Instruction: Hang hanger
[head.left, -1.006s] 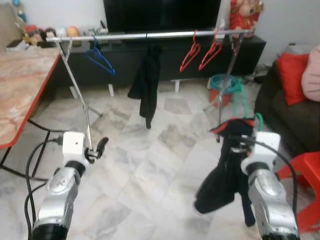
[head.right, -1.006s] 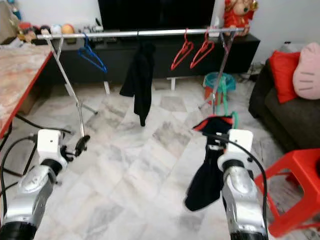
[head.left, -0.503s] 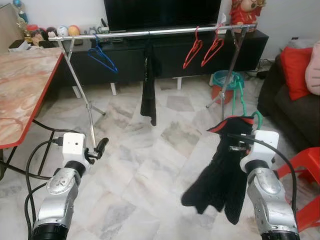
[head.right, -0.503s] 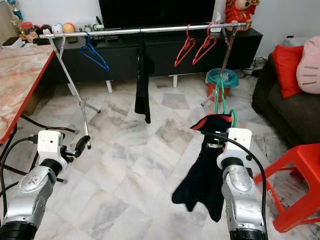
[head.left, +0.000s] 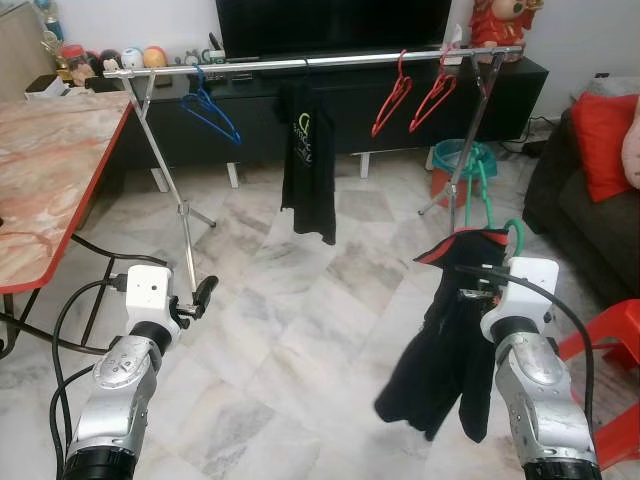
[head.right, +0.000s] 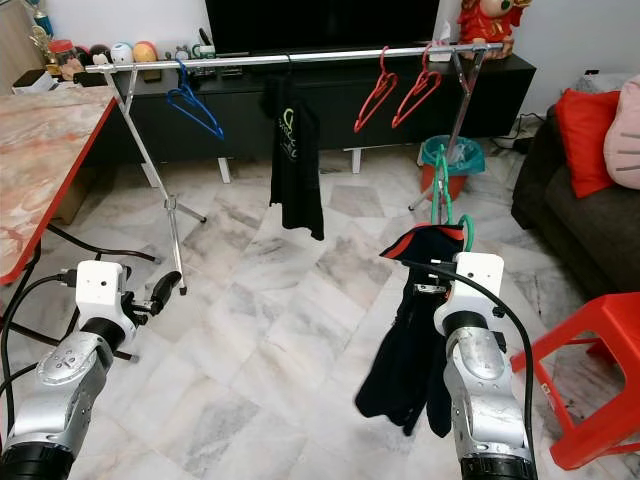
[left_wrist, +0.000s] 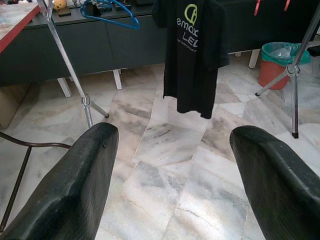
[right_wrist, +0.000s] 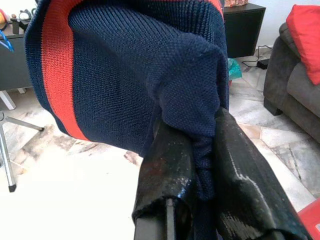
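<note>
Right tool (right_wrist: 197, 165) raised forward, pinching navy sweater (right_wrist: 130, 65) on green hanger (head.left: 516, 235).

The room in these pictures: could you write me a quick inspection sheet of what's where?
Surface: marble floor, bare ahead.
Job's things: navy sweater on a green hanger, clamped in the right gripper; garment rail carrying a black T-shirt, blue hanger and two red hangers.
Clutter: green-lined bin.
Grippers: left gripper open, holding nothing.
Cables: black cables at the left arm.
Surroundings: table, sofa, red stool.
</note>
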